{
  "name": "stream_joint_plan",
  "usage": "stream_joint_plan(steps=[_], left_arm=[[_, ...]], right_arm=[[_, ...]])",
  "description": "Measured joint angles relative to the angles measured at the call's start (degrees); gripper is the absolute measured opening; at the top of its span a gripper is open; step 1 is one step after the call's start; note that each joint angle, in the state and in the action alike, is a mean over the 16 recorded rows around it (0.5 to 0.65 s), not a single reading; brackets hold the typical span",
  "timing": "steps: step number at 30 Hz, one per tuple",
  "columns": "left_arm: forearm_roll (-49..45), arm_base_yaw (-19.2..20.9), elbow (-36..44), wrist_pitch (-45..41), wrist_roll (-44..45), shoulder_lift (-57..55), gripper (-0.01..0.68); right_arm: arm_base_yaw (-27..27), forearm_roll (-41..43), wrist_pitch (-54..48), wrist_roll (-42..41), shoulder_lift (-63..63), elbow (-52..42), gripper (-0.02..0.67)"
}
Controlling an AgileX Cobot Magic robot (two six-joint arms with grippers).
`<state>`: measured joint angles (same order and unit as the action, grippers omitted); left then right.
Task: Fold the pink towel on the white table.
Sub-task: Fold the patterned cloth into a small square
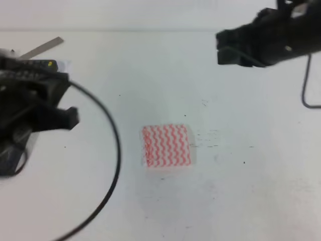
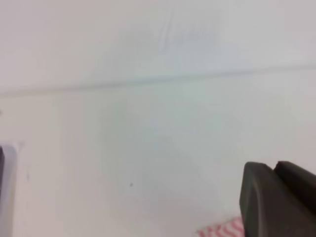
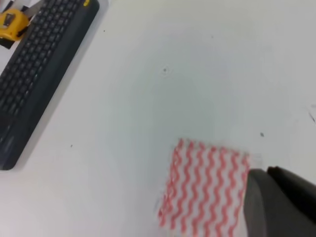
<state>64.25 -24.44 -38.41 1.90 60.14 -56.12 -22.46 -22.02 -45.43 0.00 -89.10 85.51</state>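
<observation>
The pink towel [image 1: 166, 145] lies flat as a small square with pink-red wavy stripes in the middle of the white table [image 1: 150, 75]. It also shows in the right wrist view, pink towel [image 3: 207, 190], and as a sliver in the left wrist view, pink towel [image 2: 222, 230]. My left gripper [image 1: 67, 99] hangs at the left, well clear of the cloth, jaws apart and empty. Open too, my right gripper [image 1: 221, 47] hovers at the far right, above and away from the towel. Each wrist view shows only one finger [image 2: 276, 202], [image 3: 276, 202].
A dark keyboard [image 3: 39, 74] and a yellow tape measure [image 3: 10, 24] lie on the table's left side. A black cable [image 1: 114, 150] loops from the left arm across the front left. A grey strip [image 1: 42, 47] lies at the back left.
</observation>
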Motion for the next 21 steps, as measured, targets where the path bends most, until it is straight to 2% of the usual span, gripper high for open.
stream_joint_plan(steps=[13,21], left_arm=[[1.38,0.01,15.39,0.95,1.72,30.97,0.002],[2.68,0.01,23.09,0.48,2.96,44.04,0.002]], right_arm=[[-0.01,0.30,4.15,1.22,31.45,-27.46,-0.019],[-0.01,1.04,4.37,2.33,50.97,-40.73,-0.019]])
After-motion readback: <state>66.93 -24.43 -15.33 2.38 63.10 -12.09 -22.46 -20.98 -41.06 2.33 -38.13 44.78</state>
